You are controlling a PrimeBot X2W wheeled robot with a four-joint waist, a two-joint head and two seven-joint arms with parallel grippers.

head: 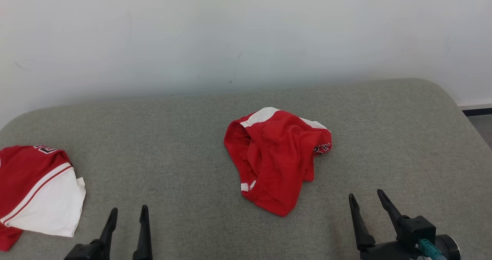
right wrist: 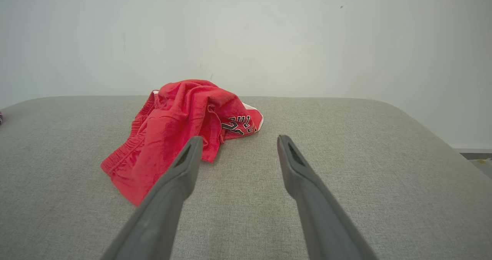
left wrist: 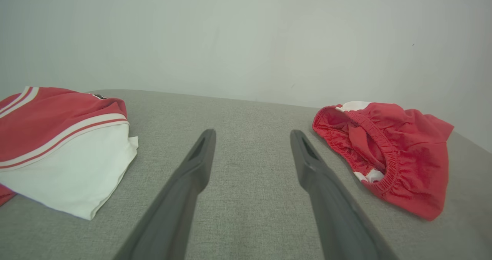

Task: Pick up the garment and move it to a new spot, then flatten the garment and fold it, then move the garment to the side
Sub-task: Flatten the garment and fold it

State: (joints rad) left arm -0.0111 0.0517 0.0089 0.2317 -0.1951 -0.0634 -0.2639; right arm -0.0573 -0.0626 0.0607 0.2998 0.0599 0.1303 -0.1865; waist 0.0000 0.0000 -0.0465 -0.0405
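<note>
At cushion (head: 173, 137) centre: garment (head: 276, 160) crumpled, well inside edges | left gripper (head: 129, 208) spread, empty | right gripper (head: 365, 193) spread, empty

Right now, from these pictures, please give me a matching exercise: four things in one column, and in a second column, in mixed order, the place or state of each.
Column one
1. crumpled red garment
2. folded red and white garment
3. left gripper
4. right gripper

Column two
a. open, at the lower right of the head view
b. lying at the left edge of the grey cushion
c. bunched up near the middle of the cushion
d. open, at the lower left of the head view

Pairs: 1-c, 2-b, 3-d, 4-a
</note>
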